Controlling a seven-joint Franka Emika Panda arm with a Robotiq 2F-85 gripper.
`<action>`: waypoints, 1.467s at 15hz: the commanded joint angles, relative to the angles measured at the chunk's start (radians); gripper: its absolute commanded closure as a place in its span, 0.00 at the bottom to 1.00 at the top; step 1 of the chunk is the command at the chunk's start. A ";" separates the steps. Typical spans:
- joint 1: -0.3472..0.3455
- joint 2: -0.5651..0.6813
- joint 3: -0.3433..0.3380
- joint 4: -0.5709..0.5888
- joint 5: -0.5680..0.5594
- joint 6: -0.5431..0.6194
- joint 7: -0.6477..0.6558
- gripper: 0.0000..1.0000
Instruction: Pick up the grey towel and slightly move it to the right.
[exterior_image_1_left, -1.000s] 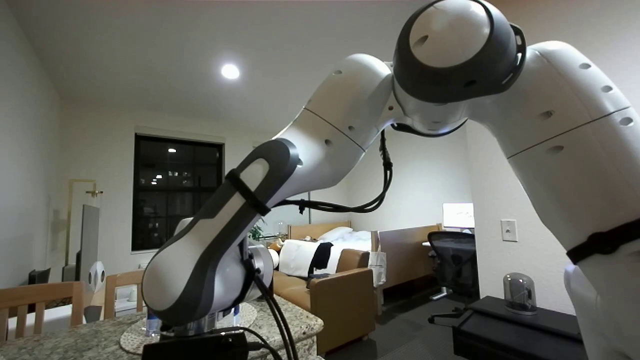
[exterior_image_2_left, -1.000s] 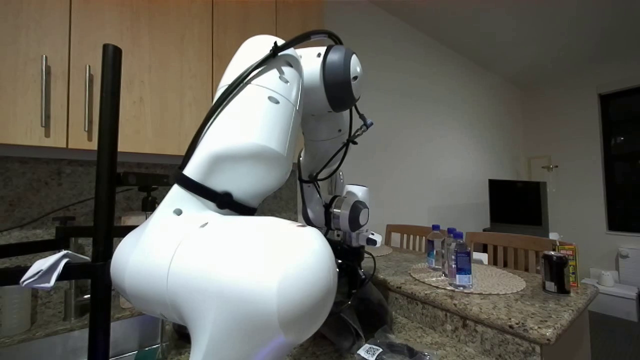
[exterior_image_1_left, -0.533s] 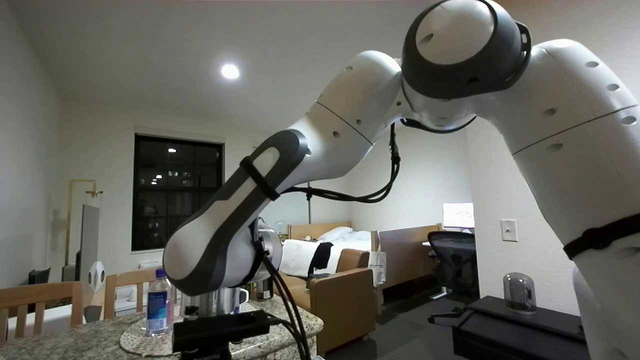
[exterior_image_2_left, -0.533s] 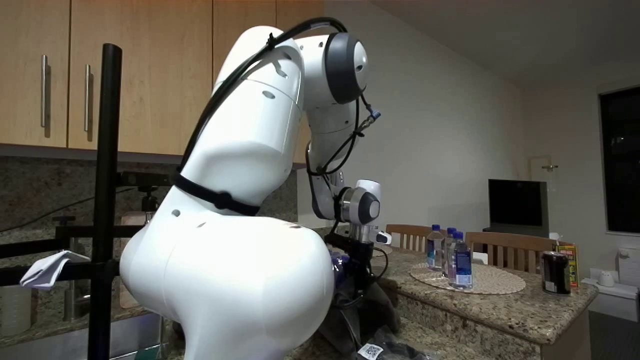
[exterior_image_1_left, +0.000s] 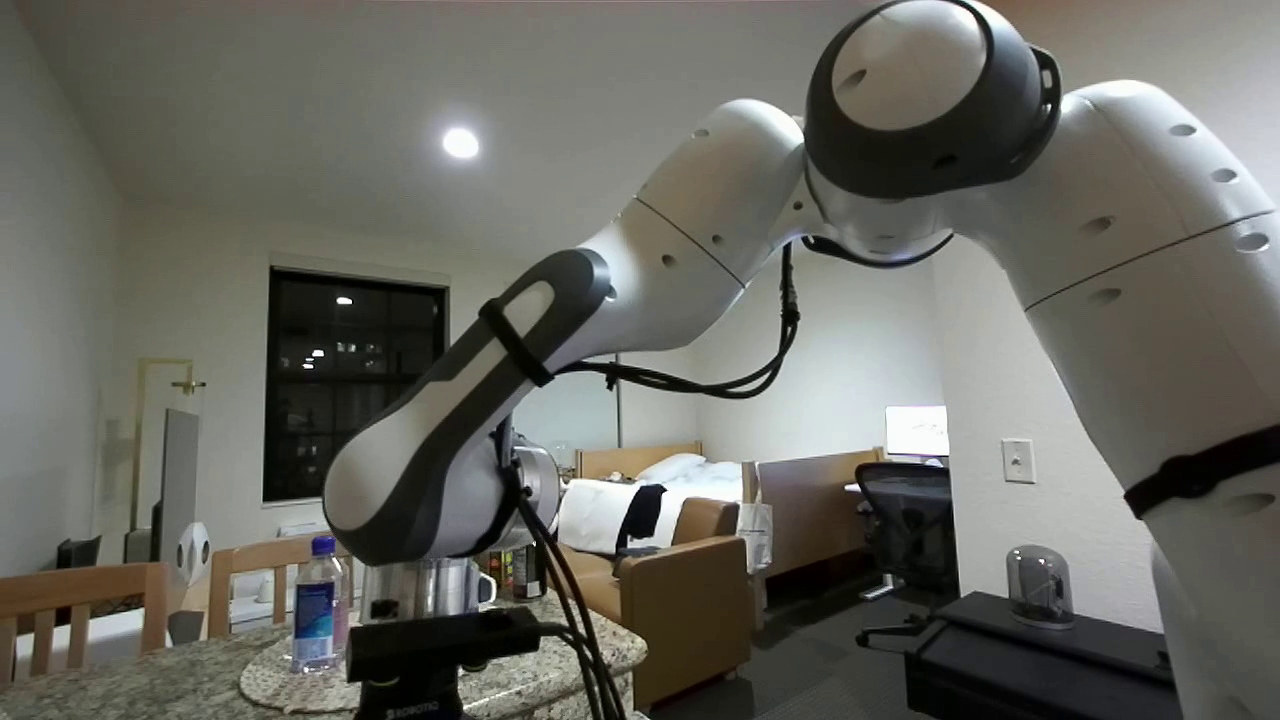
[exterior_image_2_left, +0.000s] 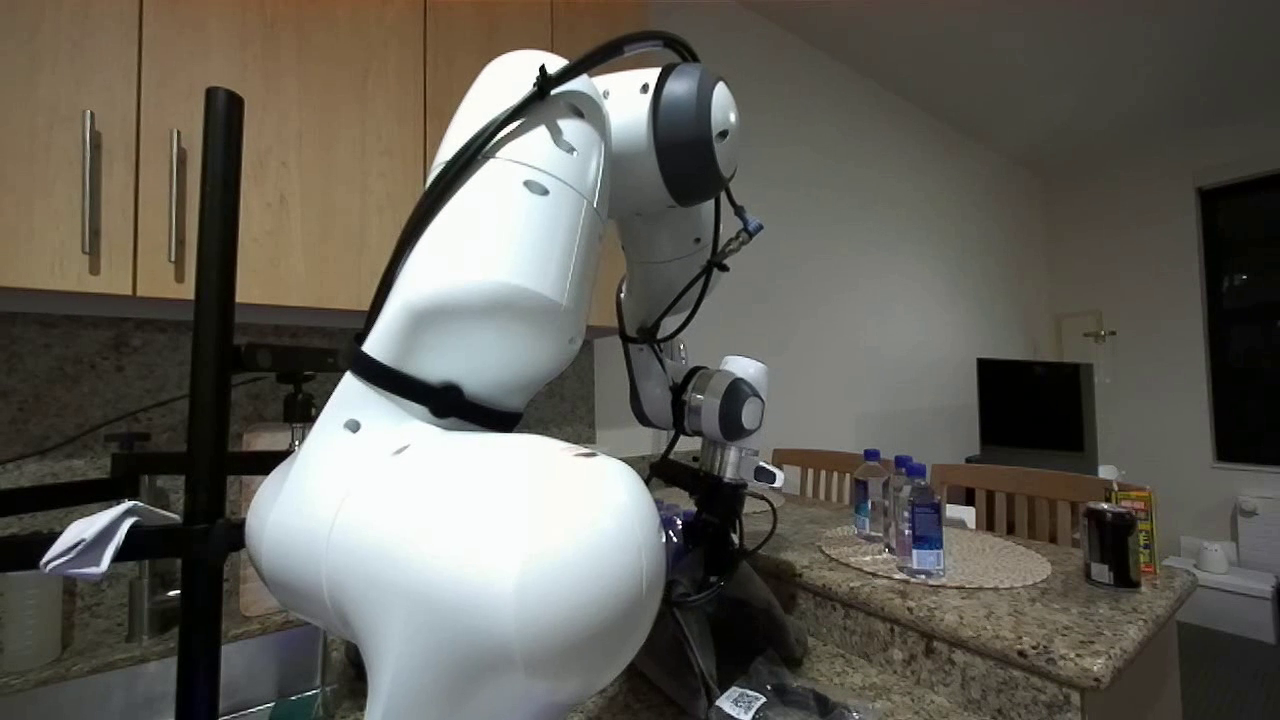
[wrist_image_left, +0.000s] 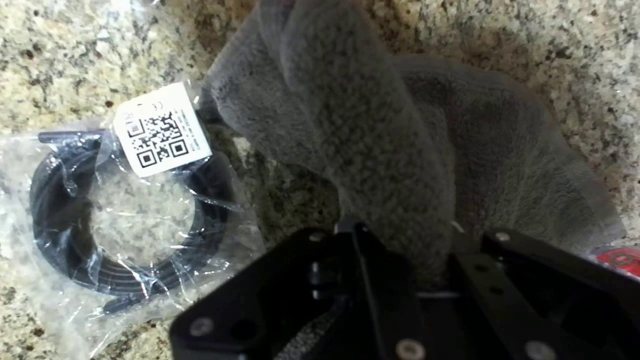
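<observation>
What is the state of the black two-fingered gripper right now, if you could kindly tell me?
The black two-fingered gripper: closed, holding a bunched fold of the grey fluffy cloth towel.

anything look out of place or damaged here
One thing: in an exterior view, a crumpled white cloth or paper is draped askew across the black frame, an odd spot for it. The grey towel is bunched, but that fits the gripper pinching it. No spill or damage shows.
</observation>
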 joint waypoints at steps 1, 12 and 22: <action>-0.025 -0.031 0.019 0.028 0.056 -0.070 -0.019 0.91; -0.128 -0.007 -0.017 0.090 0.102 -0.315 -0.168 0.91; -0.247 0.022 -0.102 0.086 0.028 -0.563 -0.472 0.91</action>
